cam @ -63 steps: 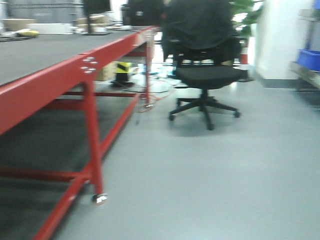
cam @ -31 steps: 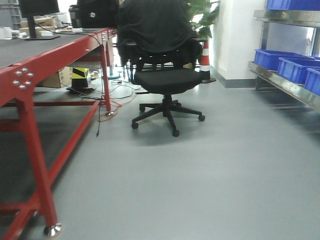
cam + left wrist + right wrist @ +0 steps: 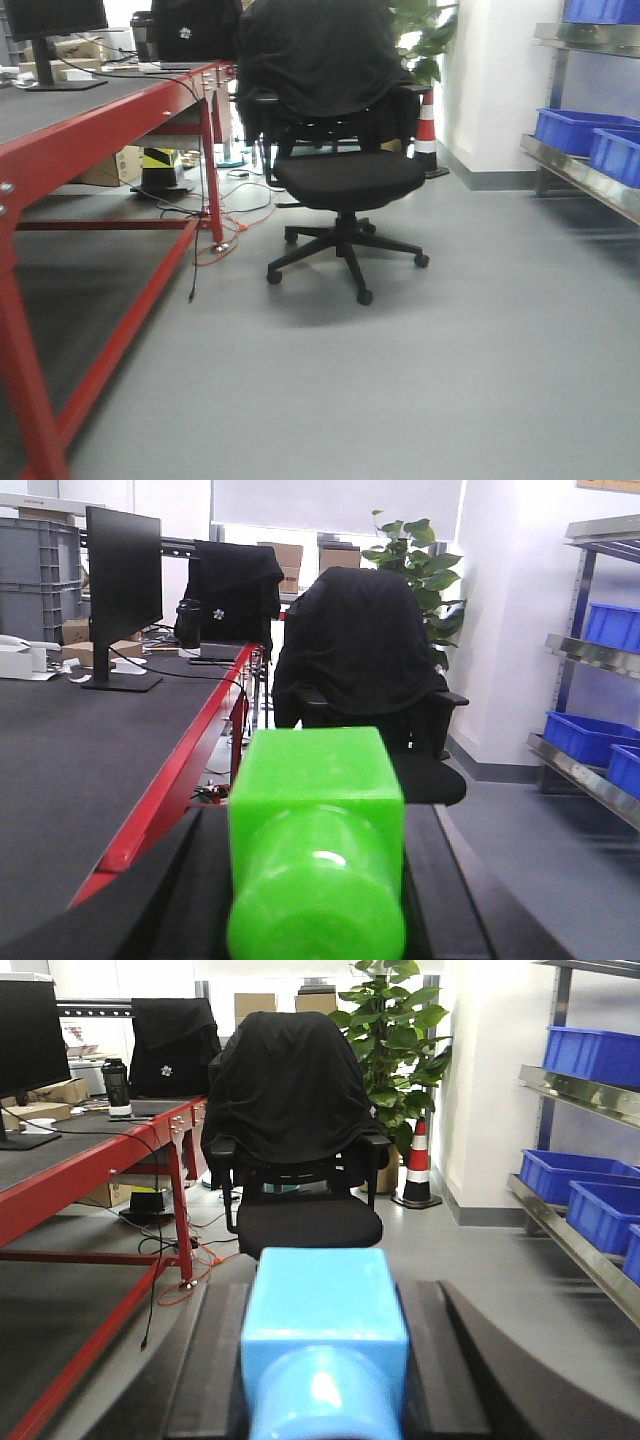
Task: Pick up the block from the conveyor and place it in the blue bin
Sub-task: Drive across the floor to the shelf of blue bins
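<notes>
While a black jacket-draped swivel chair [image 3: 340, 150] stands mid-frame, left gripper [image 3: 316, 830] pinches a green block [image 3: 316, 780], right gripper [image 3: 324, 1305] a light-blue block [image 3: 322, 1330].

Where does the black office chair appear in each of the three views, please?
Front view: office chair at centre, right of the red table.
Left wrist view: office chair centre-right, behind the green block.
Right wrist view: office chair at centre, above the blue block.
Shared landmark: the potted plant behind it.
</notes>
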Tool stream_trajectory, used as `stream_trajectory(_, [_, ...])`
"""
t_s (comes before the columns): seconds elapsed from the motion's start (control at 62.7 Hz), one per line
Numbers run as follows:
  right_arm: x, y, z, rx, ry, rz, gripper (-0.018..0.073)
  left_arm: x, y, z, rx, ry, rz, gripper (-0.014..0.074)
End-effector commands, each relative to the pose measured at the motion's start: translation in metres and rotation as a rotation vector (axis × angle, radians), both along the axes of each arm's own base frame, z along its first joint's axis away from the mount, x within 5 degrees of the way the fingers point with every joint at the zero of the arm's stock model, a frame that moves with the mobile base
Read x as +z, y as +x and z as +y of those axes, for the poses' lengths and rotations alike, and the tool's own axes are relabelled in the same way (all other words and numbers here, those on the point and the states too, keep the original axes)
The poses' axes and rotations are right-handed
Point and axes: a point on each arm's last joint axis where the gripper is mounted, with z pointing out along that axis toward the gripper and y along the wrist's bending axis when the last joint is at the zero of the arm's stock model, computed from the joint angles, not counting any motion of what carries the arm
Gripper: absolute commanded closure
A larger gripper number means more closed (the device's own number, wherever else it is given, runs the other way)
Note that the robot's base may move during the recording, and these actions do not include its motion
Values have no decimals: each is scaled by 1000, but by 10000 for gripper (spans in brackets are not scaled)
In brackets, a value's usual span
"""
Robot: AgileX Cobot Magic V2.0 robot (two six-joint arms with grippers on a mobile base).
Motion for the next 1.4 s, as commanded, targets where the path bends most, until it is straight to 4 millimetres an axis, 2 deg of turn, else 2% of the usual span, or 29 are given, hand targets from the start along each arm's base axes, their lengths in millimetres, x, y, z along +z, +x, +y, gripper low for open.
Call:
stream_trajectory(0.0, [5, -1, 0, -3, -2, -30, 713, 2, -1, 0, -3, -5, -23, 708])
stream_trajectory(1.388, [5, -1, 0, -3, -2, -30, 713, 2, -1, 0, -3, -5, -23, 708])
